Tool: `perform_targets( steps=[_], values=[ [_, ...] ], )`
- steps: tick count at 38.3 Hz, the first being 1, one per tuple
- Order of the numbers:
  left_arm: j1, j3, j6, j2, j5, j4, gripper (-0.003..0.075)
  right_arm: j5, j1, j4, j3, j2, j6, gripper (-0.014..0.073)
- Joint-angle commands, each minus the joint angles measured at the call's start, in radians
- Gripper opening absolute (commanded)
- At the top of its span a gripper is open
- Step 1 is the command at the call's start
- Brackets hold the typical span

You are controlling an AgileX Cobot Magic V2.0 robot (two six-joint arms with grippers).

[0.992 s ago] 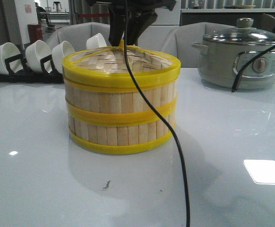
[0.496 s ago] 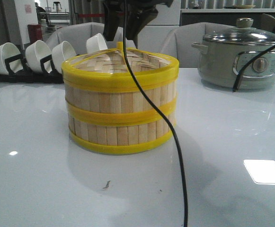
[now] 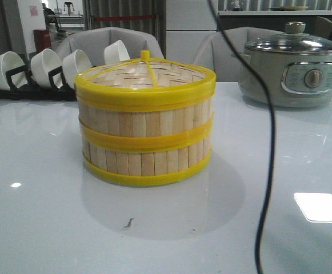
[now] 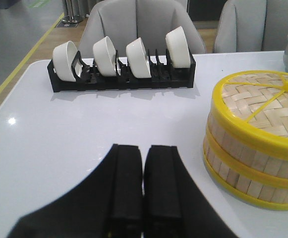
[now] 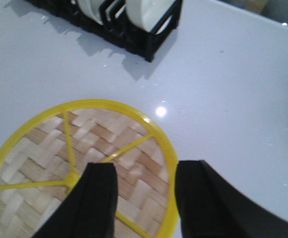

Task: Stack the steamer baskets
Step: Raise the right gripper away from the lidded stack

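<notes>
Two steamer baskets (image 3: 146, 142) stand stacked on the white table, pale slats between yellow rims. The woven lid (image 3: 146, 74) with its yellow knob sits on top of them. Neither gripper appears in the front view. My right gripper (image 5: 146, 166) hovers open above the lid (image 5: 39, 158), its fingers apart over the lid's edge and holding nothing. My left gripper (image 4: 144, 148) is shut and empty, low over the table and apart from the stack (image 4: 255, 144), which stands off to its side.
A black rack of white bowls (image 3: 40, 68) stands at the back left. A grey electric pot (image 3: 294, 63) sits at the back right. A black cable (image 3: 271, 142) hangs down in front of the camera, right of the stack.
My right gripper has risen from the lid and left the front view. The lid now rests on the stack. The hanging cable has swung to the right.
</notes>
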State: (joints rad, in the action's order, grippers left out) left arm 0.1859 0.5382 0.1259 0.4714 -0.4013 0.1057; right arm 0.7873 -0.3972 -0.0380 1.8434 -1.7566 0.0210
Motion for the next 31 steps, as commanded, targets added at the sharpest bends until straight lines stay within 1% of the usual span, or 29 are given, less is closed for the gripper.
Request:
perform_targets(
  steps=[1,5,11,17,24,26,31],
  values=[
    [-0.002,0.029,0.005,0.004,0.089,-0.001,0.0087,-0.151,0.066,0.013,-0.121,0.173,-0.007,0.0392],
    [-0.002,0.029,0.005,0.004,0.089,-0.001,0.0087,-0.226,0.130,0.013,-0.287,0.304,-0.007,0.0392],
    [-0.002,0.029,0.005,0.004,0.089,-0.001,0.0087,-0.295,0.222,0.012,-0.529,0.482,-0.007,0.0392],
    [-0.002,0.029,0.005,0.004,0.089,-0.001,0.0087,-0.346,0.297,0.010,-0.738,0.629,-0.007,0.0392],
    [-0.002,0.029,0.005,0.004,0.089,-0.001,0.0087,-0.414,0.359,0.010,-0.934,0.779,-0.007,0.0391],
    [-0.002,0.029,0.005,0.004,0.089,-0.001,0.0087,-0.431,0.369,0.010,-0.982,0.818,-0.007,0.0379],
    [-0.002,0.029,0.005,0.004,0.089,-0.001,0.0087,-0.475,0.377,0.009,-1.095,0.909,-0.007,0.0299]
  ],
)
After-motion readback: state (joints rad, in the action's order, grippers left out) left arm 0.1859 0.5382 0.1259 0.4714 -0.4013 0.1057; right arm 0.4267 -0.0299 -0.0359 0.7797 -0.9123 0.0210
